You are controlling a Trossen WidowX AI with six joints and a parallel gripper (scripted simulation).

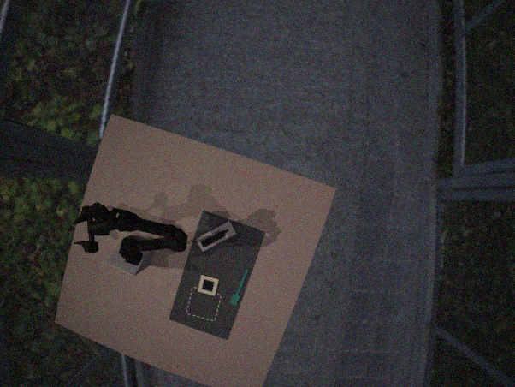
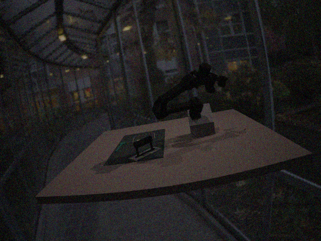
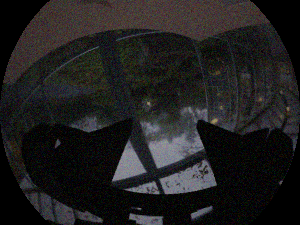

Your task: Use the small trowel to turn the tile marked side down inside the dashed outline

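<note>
The tile (image 1: pixel 209 285) lies flat on the dark mat (image 1: pixel 222 265) (image 2: pixel 160 138), a pale square with a dark square in its middle on the upper face. It overlaps the upper edge of the dashed outline (image 1: pixel 212 319), mostly outside it. The green trowel (image 1: pixel 234 298) (image 2: pixel 121 144) lies on the mat near its right edge in the top view, apart from the tile. My gripper (image 1: pixel 77 232) (image 3: pixel 166 123) is open and empty, raised past the table's left edge in the top view, far from tile and trowel. The tile is not clear in the exterior view.
A stand with a pale rectangular base (image 1: pixel 203 245) (image 2: pixel 134 158) and a raised black bar stands at the upper end of the mat in the top view. The arm's grey base block (image 1: pixel 139 267) (image 2: pixel 202 129) is on the table (image 1: pixel 128 308) (image 2: pixel 213 165).
</note>
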